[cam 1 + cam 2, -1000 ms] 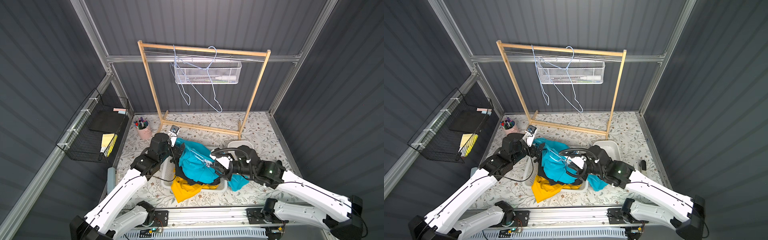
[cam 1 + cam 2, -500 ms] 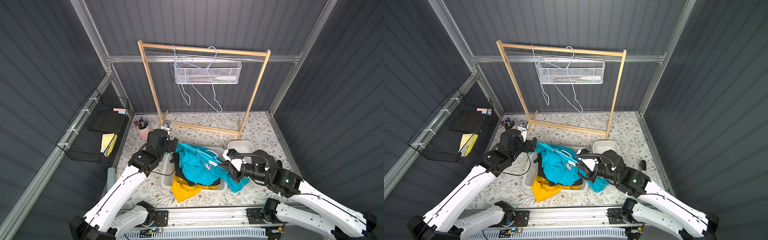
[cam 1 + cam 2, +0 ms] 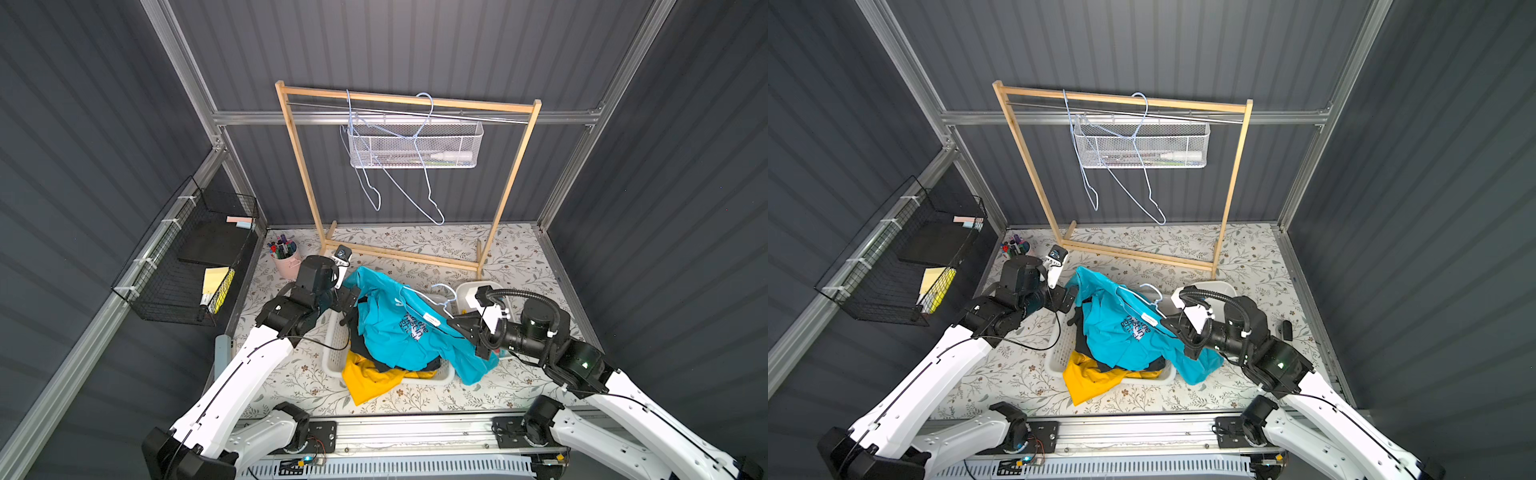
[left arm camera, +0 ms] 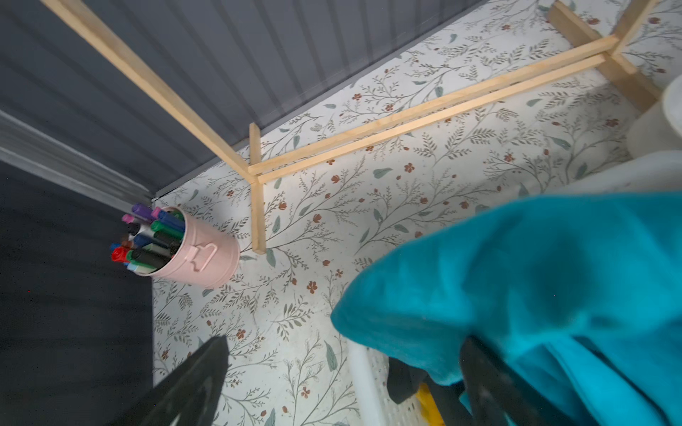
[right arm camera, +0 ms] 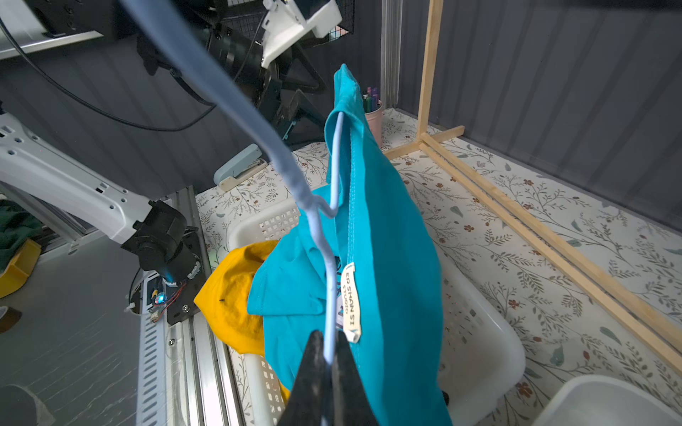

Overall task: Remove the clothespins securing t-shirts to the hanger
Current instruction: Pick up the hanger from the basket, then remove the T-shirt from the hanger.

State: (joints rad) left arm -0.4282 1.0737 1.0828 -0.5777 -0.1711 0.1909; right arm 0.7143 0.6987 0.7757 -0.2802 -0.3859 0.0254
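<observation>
Entry: right gripper [image 5: 326,363] — clamped on hanger [image 5: 258,136] wire, teal t-shirt [image 5: 387,239] draped; left gripper [image 4: 343,346] — jaws spread beside its sleeve. Advice: hanger steady, left approaches shoulder squarely; clothespins unseen.

Right gripper [image 5: 328,335] has drawn back toward its own side, taking the hanger [image 3: 446,293] with it, so the hook now lies close to the small white tub [image 3: 471,287]. Teal t-shirt [image 3: 399,345] is pulled out longer along its shoulder line. Left gripper [image 3: 350,308] sits slightly back from the shirt's shoulder, fingers spread.
</observation>
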